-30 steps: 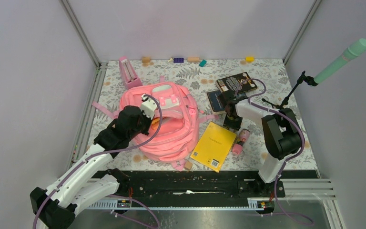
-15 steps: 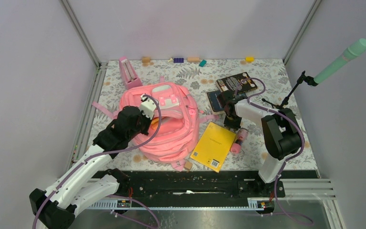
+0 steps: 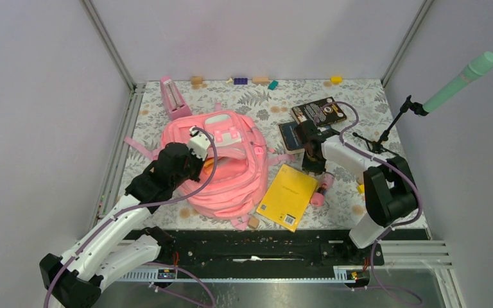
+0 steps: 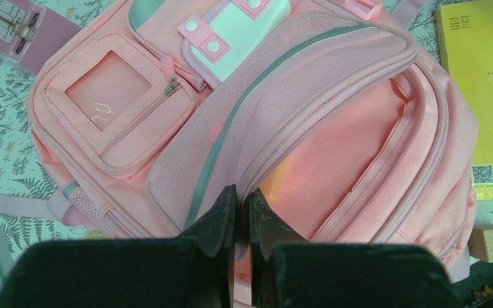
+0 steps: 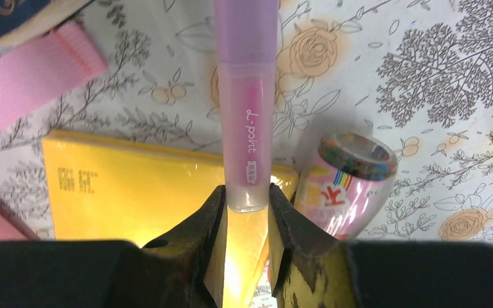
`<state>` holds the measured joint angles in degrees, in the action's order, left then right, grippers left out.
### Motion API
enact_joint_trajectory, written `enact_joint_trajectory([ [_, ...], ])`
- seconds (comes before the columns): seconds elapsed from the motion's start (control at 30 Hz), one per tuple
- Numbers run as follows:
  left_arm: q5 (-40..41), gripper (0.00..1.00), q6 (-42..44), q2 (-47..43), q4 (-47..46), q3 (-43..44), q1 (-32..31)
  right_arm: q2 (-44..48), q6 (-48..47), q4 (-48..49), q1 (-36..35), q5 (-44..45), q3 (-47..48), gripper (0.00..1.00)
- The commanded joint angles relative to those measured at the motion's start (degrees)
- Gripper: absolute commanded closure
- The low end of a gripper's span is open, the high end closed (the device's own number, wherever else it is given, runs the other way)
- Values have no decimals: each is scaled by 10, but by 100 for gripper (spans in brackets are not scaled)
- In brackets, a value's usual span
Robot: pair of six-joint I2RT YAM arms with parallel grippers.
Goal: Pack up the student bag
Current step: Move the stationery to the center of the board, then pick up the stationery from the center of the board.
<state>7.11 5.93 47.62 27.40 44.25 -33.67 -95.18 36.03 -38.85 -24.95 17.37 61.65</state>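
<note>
The student bag (image 3: 231,168), a large pink backpack, lies on its back left of centre with its main compartment gaping. My left gripper (image 3: 197,168) is shut on the rim of that opening (image 4: 276,163), fabric pinched between the fingers (image 4: 222,212); the pink lining (image 4: 340,154) shows inside. My right gripper (image 3: 312,167) hovers at the yellow notebook's (image 3: 289,196) far corner. In the right wrist view this gripper (image 5: 247,200) is shut on the end of a pink and purple marker (image 5: 246,122), which points away over the floral table.
A pink glue bottle (image 5: 345,176) lies just right of the marker. Two dark books (image 3: 319,111) lie behind the right gripper. A pink metronome (image 3: 174,97) and small blocks (image 3: 241,81) sit at the back. Mint tube on stand (image 3: 460,81) at right. Wooden block (image 3: 253,222) by the bag.
The right jaws have closed in on the marker, and the right arm's elbow has swung out to the right and nearer. The left arm and the bag have stayed still.
</note>
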Motion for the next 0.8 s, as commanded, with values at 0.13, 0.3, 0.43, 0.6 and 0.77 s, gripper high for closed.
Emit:
enact_joint_trajectory([
  [0.13,7,100,-11,-12,-59,27,0,57,-7,-26,-72,-49,-42,84],
  [0.3,8,100,-11,-9,-59,27,0,47,26,-9,-140,-72,-59,81],
  [0.43,10,100,-11,-4,-59,26,0,31,35,5,-150,-59,-67,56],
  [0.6,9,100,-11,3,-59,27,1,19,32,30,-150,-41,-77,41],
  [0.77,10,100,-11,8,-59,27,0,20,26,65,-150,-17,-87,39],
])
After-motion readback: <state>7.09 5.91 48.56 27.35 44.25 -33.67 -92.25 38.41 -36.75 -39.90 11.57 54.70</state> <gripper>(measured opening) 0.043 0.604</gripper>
